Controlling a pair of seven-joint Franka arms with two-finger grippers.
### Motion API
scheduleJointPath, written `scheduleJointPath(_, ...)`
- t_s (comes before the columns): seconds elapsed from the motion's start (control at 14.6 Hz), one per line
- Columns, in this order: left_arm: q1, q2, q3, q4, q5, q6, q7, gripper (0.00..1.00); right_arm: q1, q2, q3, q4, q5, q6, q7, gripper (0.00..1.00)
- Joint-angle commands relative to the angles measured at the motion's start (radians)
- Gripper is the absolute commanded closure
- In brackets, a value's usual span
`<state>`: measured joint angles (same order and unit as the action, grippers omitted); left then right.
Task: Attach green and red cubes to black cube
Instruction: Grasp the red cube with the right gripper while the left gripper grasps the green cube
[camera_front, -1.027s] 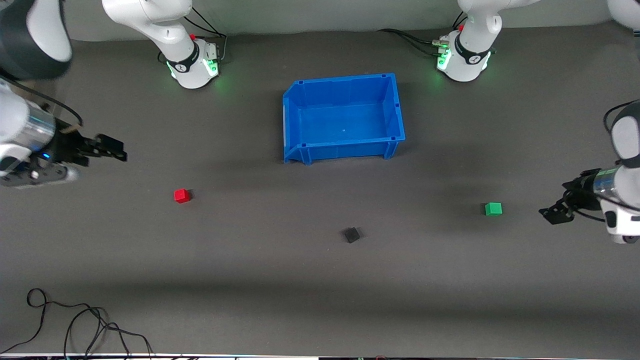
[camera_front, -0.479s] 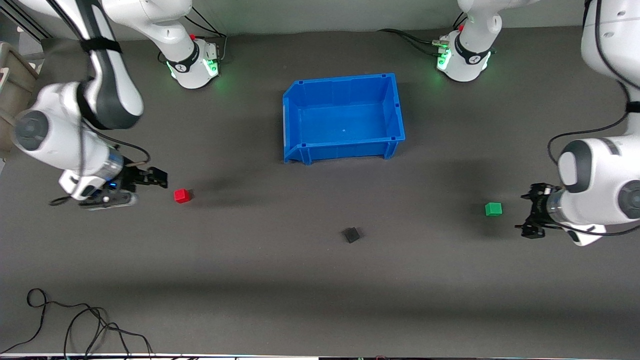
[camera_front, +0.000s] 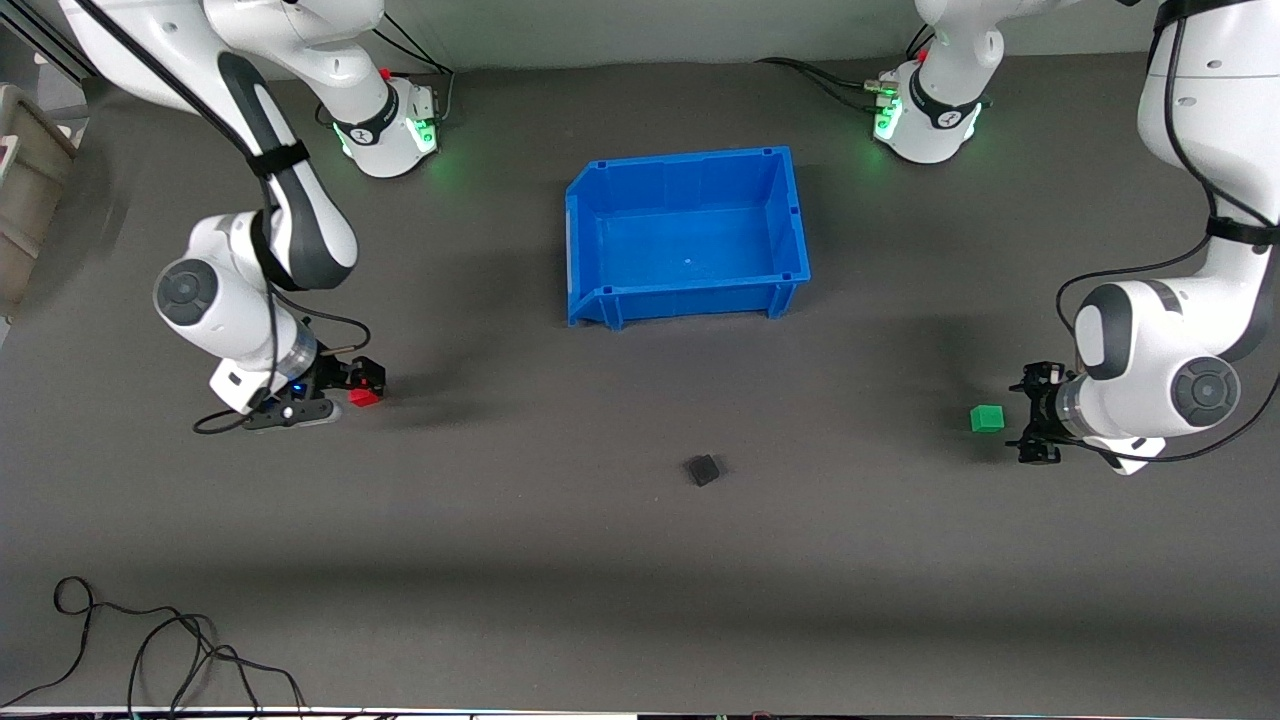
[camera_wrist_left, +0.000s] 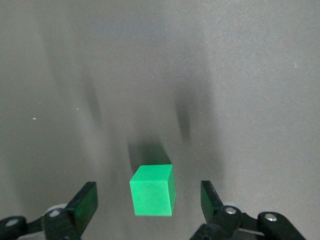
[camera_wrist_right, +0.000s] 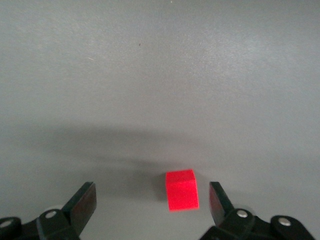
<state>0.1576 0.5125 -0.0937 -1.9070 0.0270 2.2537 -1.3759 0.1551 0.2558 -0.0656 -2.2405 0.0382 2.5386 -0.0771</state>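
Observation:
The red cube (camera_front: 366, 398) lies on the grey mat toward the right arm's end. My right gripper (camera_front: 362, 387) is still well above it and open; in the right wrist view the red cube (camera_wrist_right: 182, 190) sits between the fingers, close to one finger (camera_wrist_right: 219, 201), untouched. The green cube (camera_front: 986, 418) lies toward the left arm's end. My left gripper (camera_front: 1031, 416) is open just beside it; in the left wrist view the green cube (camera_wrist_left: 152, 190) sits centred ahead of the open fingers (camera_wrist_left: 84, 202). The black cube (camera_front: 703, 469) lies alone mid-table, nearer the front camera.
An empty blue bin (camera_front: 790, 215) stands mid-table near the robots' bases. Loose black cables (camera_front: 150, 650) lie at the table's front edge toward the right arm's end.
Both arms have swung down and inward. The right gripper has come from well away to above the red cube. The left gripper has closed in beside the green cube. The cubes have not moved.

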Motion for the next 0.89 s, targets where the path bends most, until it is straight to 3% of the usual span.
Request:
scheduleJointPath(0.0,-0.001,-0.002,-0.001,-0.073,0.008,0.098,-0.079,0.08,0.003,0.071,-0.01,-0.042,-0.018,0.144,-0.056,0.0)
scheduleJointPath(0.14,-0.003,0.0,-0.001,-0.107,0.008,0.151,-0.092,0.09,-0.002,0.12,-0.011,-0.047,-0.018,0.199,-0.102,0.0)
scheduleJointPath(0.21,-0.001,0.0,-0.001,-0.11,0.011,0.164,-0.091,0.19,-0.005,0.138,-0.011,-0.047,-0.018,0.216,-0.122,0.0)
scheduleJointPath(0.27,0.002,-0.002,-0.001,-0.11,0.011,0.162,-0.091,0.42,-0.005,0.151,-0.011,-0.047,-0.018,0.227,-0.13,0.0)
scheduleJointPath(0.34,0.003,-0.006,-0.001,-0.106,0.011,0.156,-0.091,0.55,-0.006,0.157,-0.011,-0.045,-0.018,0.227,-0.132,0.0)
scheduleJointPath(0.55,-0.003,-0.006,-0.001,-0.099,0.008,0.164,-0.132,0.68,-0.02,0.163,-0.011,-0.044,-0.018,0.221,-0.132,0.0)
scheduleJointPath(0.68,-0.01,-0.008,-0.003,-0.092,0.01,0.153,-0.141,0.96,-0.04,0.161,-0.011,-0.045,-0.017,0.206,-0.133,0.01)
scheduleJointPath(0.82,-0.015,-0.014,-0.003,-0.09,0.01,0.145,-0.143,0.96,-0.04,0.155,-0.011,-0.044,-0.014,0.181,-0.133,0.06)
